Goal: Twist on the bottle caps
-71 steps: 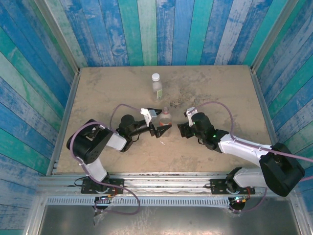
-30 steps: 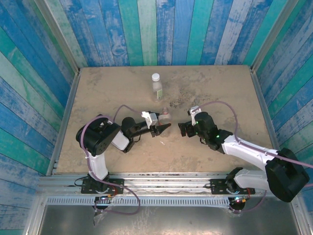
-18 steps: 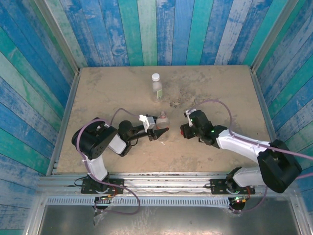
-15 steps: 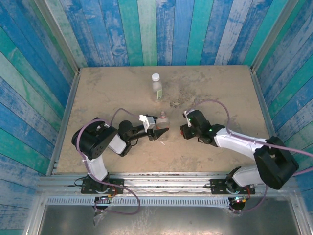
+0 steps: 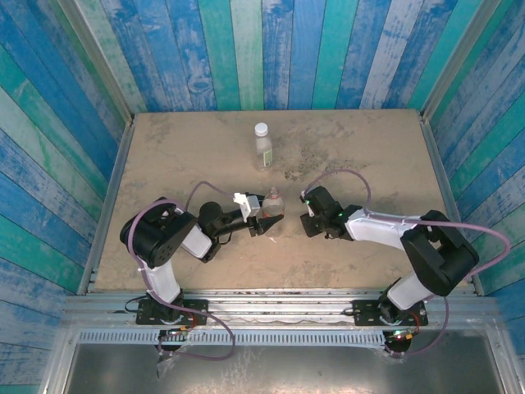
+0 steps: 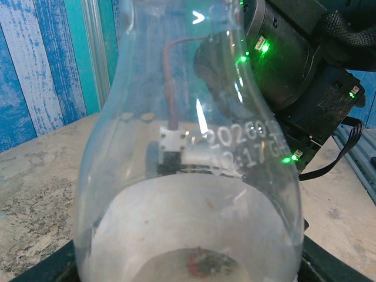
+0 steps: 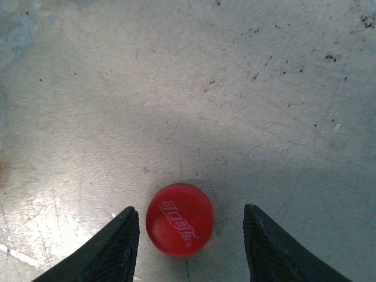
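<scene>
Overhead, a sandy desk (image 5: 172,156) walled by blue and green planks (image 5: 246,49), two arms (image 5: 176,238) reaching in from the lower edge toward the centre of the frame. Just left of centre, a small clear bottle (image 5: 274,199) standing upright, a touch of red on it, gripped at the tip of the arm on the left. Up close in the left wrist view, the bottle across most of the frame: clear shoulder above, pale band below, printed digits on its wall. At the lower corners, the dark left fingers (image 6: 332,270) narrow, closed against the bottle's sides. Through the plastic at upper right, the other arm with small green lights. In the right wrist view, the right fingers (image 7: 120,247) wide apart at the lower edge, pointed down at the desk. Between them, the red cap (image 7: 180,219) lying flat, logo up, closer to the finger on the left of the frame, touching neither. Toward upper centre overhead, a second bottle (image 5: 263,149) upright with a green-white label, the white cap (image 5: 262,129) on its neck, well apart from both arms. Just below the gripped bottle, a tiny white scrap (image 5: 271,240) on the desk.
</scene>
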You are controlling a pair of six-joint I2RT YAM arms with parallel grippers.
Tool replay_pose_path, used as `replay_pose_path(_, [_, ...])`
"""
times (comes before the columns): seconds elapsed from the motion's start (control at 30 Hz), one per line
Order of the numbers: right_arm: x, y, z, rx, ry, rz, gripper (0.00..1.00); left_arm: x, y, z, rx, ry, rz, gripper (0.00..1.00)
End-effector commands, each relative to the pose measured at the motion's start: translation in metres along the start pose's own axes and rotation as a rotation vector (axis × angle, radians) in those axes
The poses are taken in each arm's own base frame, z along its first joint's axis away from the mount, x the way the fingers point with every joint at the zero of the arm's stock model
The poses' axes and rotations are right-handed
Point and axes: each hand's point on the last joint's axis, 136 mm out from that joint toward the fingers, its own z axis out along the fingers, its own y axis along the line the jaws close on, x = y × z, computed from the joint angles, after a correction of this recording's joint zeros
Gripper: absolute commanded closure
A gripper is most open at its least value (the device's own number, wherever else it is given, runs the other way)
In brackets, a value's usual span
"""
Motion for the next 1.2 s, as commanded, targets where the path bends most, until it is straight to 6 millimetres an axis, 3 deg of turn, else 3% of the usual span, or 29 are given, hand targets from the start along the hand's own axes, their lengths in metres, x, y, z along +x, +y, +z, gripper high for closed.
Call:
replay_pose_path(0.0, [-0.009, 0.004, 0.002, -0.008, -0.014, -0.003, 0.51, 0.006, -0.001, 0.000, 0.001, 0.039, -0.013, 0.38])
replay_pose_path(0.8, [-0.009, 0.007, 0.004, -0.018, -0.013, 0.000, 0.68, 0.005, -0.002, 0.002, 0.013, 0.043, -0.020, 0.38])
replay_pose_path(1.17, [-0.019, 0.006, -0.017, -0.017, -0.016, 0.009, 0.68, 0.007, -0.002, 0.002, 0.011, 0.047, -0.022, 0.38])
